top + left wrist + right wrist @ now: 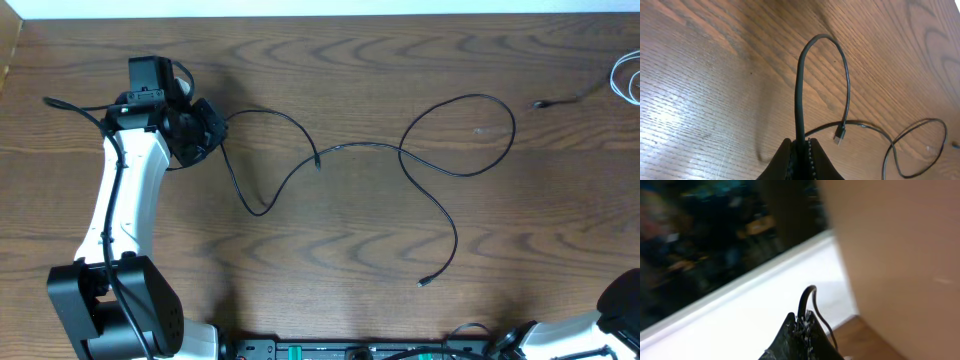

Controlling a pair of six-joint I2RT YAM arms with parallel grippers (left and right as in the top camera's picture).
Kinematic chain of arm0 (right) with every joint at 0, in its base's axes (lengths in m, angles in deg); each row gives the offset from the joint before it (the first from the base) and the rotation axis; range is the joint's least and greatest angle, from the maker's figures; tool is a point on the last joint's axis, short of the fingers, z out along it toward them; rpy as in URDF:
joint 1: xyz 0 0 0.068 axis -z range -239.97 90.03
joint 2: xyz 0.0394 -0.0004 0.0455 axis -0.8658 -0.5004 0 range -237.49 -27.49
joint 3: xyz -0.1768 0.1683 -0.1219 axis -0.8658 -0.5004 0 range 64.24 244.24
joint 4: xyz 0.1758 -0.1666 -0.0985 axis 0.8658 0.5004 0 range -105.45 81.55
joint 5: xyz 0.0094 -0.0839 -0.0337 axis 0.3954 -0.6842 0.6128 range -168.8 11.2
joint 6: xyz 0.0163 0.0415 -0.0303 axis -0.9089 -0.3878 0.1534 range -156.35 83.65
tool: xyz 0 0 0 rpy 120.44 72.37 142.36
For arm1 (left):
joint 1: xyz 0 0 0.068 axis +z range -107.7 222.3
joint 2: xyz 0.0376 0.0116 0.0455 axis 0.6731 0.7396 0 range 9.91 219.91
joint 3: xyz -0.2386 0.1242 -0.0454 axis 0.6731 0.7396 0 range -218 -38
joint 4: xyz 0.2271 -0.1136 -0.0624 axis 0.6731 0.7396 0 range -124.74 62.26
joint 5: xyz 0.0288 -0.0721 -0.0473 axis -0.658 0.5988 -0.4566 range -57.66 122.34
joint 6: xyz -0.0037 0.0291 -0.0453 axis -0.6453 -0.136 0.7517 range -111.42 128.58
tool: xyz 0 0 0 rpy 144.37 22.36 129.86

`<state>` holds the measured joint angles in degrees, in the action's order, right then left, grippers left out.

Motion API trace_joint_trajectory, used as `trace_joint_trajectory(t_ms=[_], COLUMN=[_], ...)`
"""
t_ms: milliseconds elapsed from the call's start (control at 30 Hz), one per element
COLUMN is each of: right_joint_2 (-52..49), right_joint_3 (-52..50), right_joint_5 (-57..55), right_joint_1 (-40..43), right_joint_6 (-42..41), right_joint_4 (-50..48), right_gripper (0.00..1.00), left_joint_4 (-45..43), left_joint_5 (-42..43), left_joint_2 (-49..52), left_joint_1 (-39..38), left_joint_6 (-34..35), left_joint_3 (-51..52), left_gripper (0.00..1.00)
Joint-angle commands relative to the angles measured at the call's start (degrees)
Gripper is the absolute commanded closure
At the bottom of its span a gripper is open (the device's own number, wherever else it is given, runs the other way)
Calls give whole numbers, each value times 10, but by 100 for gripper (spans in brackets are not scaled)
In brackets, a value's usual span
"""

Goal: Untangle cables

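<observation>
No words, numbers, labels or signs can be read in any of the pictures.
</observation>
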<state>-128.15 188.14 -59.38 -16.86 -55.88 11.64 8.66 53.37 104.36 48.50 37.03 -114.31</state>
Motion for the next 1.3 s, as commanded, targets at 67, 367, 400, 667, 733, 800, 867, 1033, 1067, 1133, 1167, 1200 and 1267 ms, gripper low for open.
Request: trace_joint_trajectory(t_ms=[67, 367, 400, 667, 733, 800, 867, 1033, 1067, 1133, 1167, 1200, 1267], right_joint_2=[-44, -150, -160, -180, -176, -175, -175, -175, -175, -175, -175, -175, -175], right_joint_3=[4, 4, 4, 4, 4, 4, 4, 4, 4, 4, 4, 4, 4], right_joint_5=[-169, -185, -187, -95, -46, -10, 5, 5, 5, 5, 5, 5, 5], right_joint_1=[16, 3, 0, -29, -41, -59, -80, -143, -155, -172, -180, -183, -185], right_joint_6=[69, 80, 80, 74, 83, 95, 96, 107, 106, 106, 106, 106, 106], right_joint_4=[29, 101, 111, 162, 174, 195, 223, 273, 278, 283, 285, 286, 291], right_gripper=[99, 69, 39, 1, 1, 1, 1, 1, 1, 1, 1, 1, 1], left_joint_4=[3, 3, 3, 2, -3, -6, -6, -86, -130, -205, -237, -257, -280], left_joint_5=[-12, -12, -11, 10, 10, 10, 11, 88, 110, 125, 122, 114, 72], left_joint_2=[4, 4, 4, 4, 4, 4, 4, 4, 4, 4, 4, 4, 6], left_joint_1=[-2, -2, -2, -7, -19, -36, -61, -131, -154, -199, -226, -248, -297], left_joint_6=[-8, -8, -8, -34, -34, -34, -34, -29, -29, -29, -29, -29, -29], left_joint_3=[-5, -5, -5, -5, -5, -5, -5, -5, -5, -5, -5, -5, -5], left_gripper=[93, 93, 93, 93, 93, 93, 92, 92, 93, 93, 93, 92, 93])
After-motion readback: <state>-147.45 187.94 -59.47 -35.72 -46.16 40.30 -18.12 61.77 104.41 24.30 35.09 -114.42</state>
